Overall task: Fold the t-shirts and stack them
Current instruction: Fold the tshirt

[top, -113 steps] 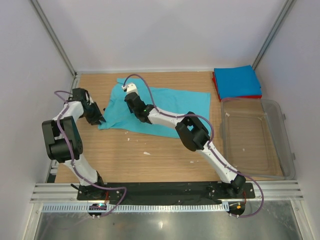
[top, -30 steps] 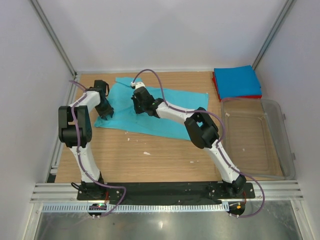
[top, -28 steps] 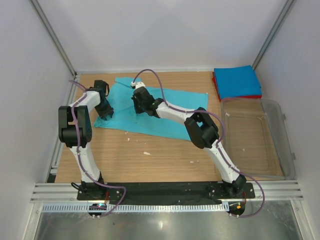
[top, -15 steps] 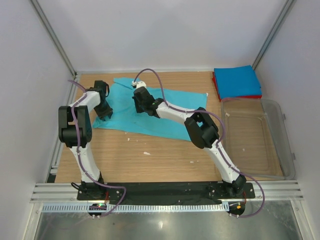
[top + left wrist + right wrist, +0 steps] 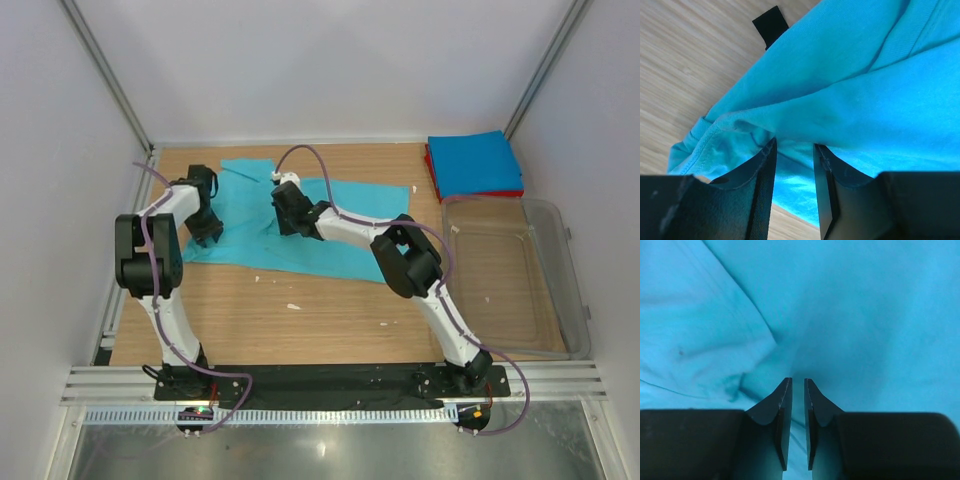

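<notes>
Teal shirt (image 5: 240, 215) hem is at part-open left claw (image 5: 794, 150); right claw (image 5: 797, 382) barely parted on mid-shirt; bare table (image 5: 300, 330) nearside.

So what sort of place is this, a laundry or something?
Probably a robot test cell: left arm and right arm bolted at a wooden table, bare white walls around it, a turquoise t-shirt spread out for folding.

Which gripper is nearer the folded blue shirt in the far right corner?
Right. The right gripper is over the middle of the turquoise t-shirt, to the left of the folded blue shirt. The left gripper is at that t-shirt's left edge, farther away.
</notes>
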You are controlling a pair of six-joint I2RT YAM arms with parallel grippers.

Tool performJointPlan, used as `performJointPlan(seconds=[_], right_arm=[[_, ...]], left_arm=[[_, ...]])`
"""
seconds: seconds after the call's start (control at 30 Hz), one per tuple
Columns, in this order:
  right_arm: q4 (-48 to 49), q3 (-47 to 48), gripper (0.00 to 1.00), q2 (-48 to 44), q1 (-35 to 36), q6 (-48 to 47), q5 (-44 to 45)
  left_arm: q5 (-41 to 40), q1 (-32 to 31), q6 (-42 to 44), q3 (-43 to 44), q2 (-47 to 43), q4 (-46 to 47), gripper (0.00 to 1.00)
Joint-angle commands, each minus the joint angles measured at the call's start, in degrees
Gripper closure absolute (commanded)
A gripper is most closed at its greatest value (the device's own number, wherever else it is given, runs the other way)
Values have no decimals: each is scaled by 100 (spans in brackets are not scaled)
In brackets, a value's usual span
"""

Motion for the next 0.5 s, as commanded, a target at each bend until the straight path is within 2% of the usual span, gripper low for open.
performJointPlan(seconds=[0.0,0.27,0.47], right_arm=[[-237,-383,78,-1009,19,321,307],[-1002,-2544,83,-2757,10,1595,984],[-1327,-3819,85,-3627,-112,1675,1371]], left_arm=[[-276,23,-117,-199,-262,-335,63],[-426,23,-64,-568,-587,-282,62],[-522,32,-47,-744,-684,-300,62]])
